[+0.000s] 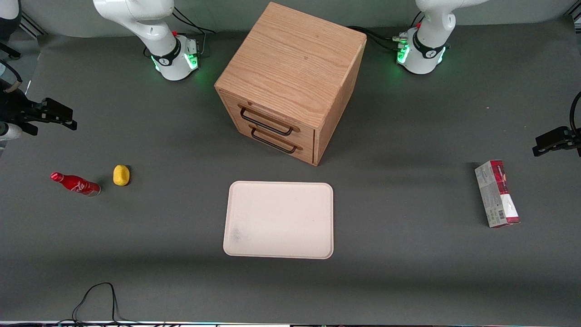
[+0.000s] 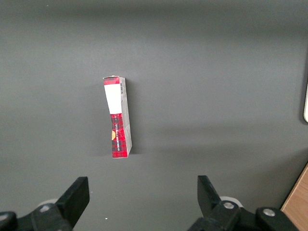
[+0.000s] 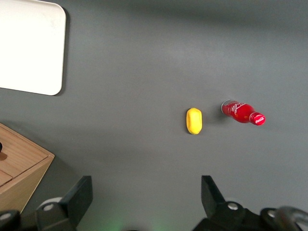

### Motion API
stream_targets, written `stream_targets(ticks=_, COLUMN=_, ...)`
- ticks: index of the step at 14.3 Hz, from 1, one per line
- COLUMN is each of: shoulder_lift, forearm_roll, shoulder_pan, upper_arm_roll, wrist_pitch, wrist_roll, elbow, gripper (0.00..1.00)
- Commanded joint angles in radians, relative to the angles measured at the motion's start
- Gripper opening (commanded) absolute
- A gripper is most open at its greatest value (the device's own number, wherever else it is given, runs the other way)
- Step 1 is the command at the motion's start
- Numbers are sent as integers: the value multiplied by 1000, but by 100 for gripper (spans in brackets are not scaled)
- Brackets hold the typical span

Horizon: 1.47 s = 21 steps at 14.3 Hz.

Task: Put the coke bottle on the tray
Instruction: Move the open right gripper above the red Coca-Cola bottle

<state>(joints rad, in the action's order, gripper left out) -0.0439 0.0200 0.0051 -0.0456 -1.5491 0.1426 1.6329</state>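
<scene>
In the front view the coke bottle (image 1: 75, 184) sits on the dark table (image 1: 136, 272) toward the working arm's end, with its red cap pointing away from the middle of the table; it lies on its side. Just beside it, a little nearer the middle and not touching, is a small yellow lemon-like object (image 1: 121, 175). The tray (image 1: 279, 220) lies flat in the middle of the table, well apart from the bottle, bare but for a faint grey smudge in one near corner. The wooden drawer cabinet (image 1: 290, 81) stands farther from the camera than the tray, its two dark handles facing the tray. A red-and-grey carton (image 1: 497, 194) lies toward the parked arm's end. The gripper (image 1: 50, 116) hangs above the table at the working arm's end, farther from the camera than the bottle and clear of it. In the left wrist view the carton (image 2: 118, 117) shows on the mat, with a corner of the cabinet and a sliver of the tray at the edge. In the right wrist view the gripper (image 3: 144, 202) has its two black fingers (image 3: 79, 196) spread wide, released, holding nothing; the bottle (image 3: 242, 112) and the yellow object (image 3: 194, 121) lie side by side below it, with a corner of the tray (image 3: 33, 53) and of the cabinet (image 3: 19, 168) also in sight.
</scene>
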Motion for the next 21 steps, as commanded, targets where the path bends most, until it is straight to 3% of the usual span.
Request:
stream_targets(ticks=1, shoulder_lift=4, forearm_roll=1, shoulder_pan=9, upper_arm_roll=-3, wrist_pitch=18, wrist_roll=-28, elbow=-18, gripper=100)
stream_targets(ticks=14, shoulder_lift=2, forearm_roll=1, shoulder_pan=-4, upper_arm_roll=-14, wrist_pitch=18, wrist_roll=-15, elbow=-10, gripper=100)
stream_targets(ticks=21, shoulder_lift=19, forearm_roll=9, shoulder_pan=-10, upper_arm_roll=-193, wrist_pitch=-31, wrist_roll=98, elbow=-22, gripper=100)
